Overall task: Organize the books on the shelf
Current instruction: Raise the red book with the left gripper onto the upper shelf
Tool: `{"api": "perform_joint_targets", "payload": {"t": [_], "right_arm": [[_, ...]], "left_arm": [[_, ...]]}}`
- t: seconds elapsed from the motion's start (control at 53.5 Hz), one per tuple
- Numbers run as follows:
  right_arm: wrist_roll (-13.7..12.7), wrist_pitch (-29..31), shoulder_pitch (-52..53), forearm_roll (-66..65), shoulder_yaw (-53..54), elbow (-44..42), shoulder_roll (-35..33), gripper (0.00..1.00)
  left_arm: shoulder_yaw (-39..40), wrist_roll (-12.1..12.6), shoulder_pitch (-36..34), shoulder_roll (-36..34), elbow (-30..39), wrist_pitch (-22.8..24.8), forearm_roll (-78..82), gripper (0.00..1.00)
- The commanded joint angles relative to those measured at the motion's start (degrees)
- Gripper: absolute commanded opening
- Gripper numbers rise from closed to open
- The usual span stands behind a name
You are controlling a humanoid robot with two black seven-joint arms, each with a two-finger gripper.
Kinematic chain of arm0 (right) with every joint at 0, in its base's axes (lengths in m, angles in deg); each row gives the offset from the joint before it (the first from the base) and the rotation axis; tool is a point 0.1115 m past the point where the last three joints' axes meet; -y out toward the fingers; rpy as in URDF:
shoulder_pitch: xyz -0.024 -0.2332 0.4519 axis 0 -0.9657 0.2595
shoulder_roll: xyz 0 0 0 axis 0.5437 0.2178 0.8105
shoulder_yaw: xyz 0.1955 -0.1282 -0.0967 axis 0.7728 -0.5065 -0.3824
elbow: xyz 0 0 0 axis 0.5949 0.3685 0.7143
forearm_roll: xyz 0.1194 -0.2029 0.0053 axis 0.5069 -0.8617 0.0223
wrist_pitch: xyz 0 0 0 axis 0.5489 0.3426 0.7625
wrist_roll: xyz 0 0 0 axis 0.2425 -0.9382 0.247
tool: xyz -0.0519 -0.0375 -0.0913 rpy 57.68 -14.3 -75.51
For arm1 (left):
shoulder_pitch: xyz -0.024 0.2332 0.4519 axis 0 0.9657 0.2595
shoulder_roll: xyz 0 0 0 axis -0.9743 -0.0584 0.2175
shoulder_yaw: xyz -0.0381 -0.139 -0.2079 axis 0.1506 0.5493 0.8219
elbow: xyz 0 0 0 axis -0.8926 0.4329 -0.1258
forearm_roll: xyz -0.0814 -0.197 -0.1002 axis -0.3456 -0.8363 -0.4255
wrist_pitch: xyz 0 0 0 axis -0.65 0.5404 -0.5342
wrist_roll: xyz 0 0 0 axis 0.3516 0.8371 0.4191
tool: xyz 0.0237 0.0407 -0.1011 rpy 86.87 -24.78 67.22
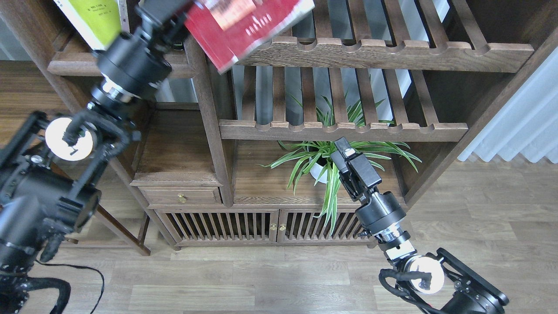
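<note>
The left gripper (168, 13), at 11 o'clock, has its fingers clamped on the tilted red book (244, 26). The right gripper (342, 150) hangs before the spider plant (324, 163), fingers together.

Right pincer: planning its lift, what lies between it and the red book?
In the head view, two slatted racks separate the right pincer from the red book, with a spider plant beside it.

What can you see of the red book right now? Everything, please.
The red book is a large paperback with a glossy red cover, a pale photo band and small white print, motion-blurred. It is tilted, its lower corner hanging over the upper slatted rack, and its top is cut off by the frame. The left tool meets its left edge; the grip itself is hidden.
</note>
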Motion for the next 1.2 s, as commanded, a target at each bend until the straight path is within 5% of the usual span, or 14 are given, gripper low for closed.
{"api": "perform_joint_targets", "payload": {"t": [0.0, 0.299, 0.617, 1.178], "right_arm": [[-0.07, 0.00, 0.00, 0.06, -0.09, -0.03, 0.00, 0.79], [-0.07, 0.00, 0.27, -0.12, -0.09, -0.03, 0.00, 0.79], [-0.33, 0.00, 0.44, -0.47, -0.79, -0.21, 1.14, 0.79], [-0.59, 0.00, 2.02, -1.26, -2.10, -0.39, 2.55, 0.79]], "left_arm": [[2.51, -0.03, -0.08, -1.74, -0.01, 0.00, -0.01, 0.00], [10.94, -0.03, -0.08, -6.67, -0.01, 0.00, -0.01, 0.00], [18.32, 0.05, 0.89, -19.41, -0.09, 0.00, 2.18, 0.00], [30.19, -0.04, 8.01, -16.25, -0.09, 0.00, 23.45, 0.00]]}}
